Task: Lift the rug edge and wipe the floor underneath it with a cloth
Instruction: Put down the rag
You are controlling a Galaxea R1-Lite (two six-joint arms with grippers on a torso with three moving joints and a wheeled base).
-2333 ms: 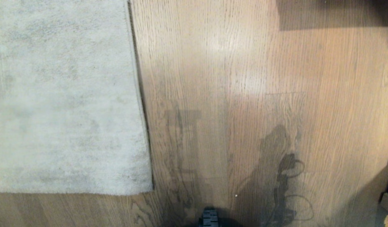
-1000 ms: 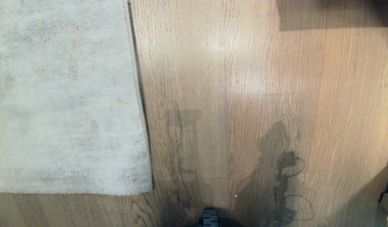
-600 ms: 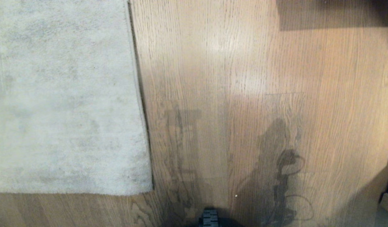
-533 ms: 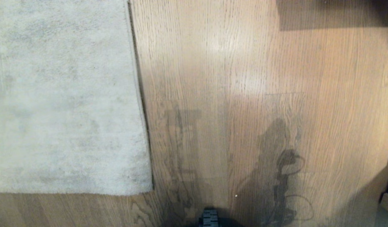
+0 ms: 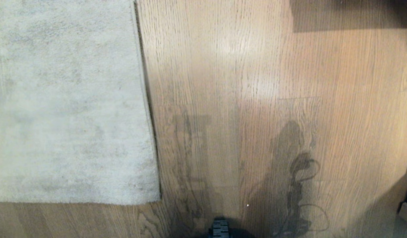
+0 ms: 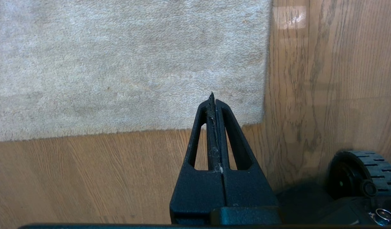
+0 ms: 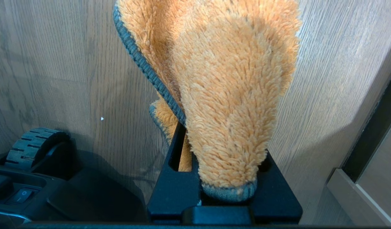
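Orange cloth [image 7: 227, 95] clamped in right gripper [image 7: 214, 152]; left gripper [image 6: 213, 105] closed, empty.

Home room, pale grey rug [image 5: 67, 109], wood-plank floor [image 5: 256, 82]

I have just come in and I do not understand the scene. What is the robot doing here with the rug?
The robot stands at the corner of a pale grey rug that lies flat on the wooden floor; nothing is lifted or wiped yet. Its right end effector holds a fluffy orange cloth with a grey border above the bare floor. Its left end effector is shut and empty, pointing toward the rug corner. Neither arm shows in the head view.
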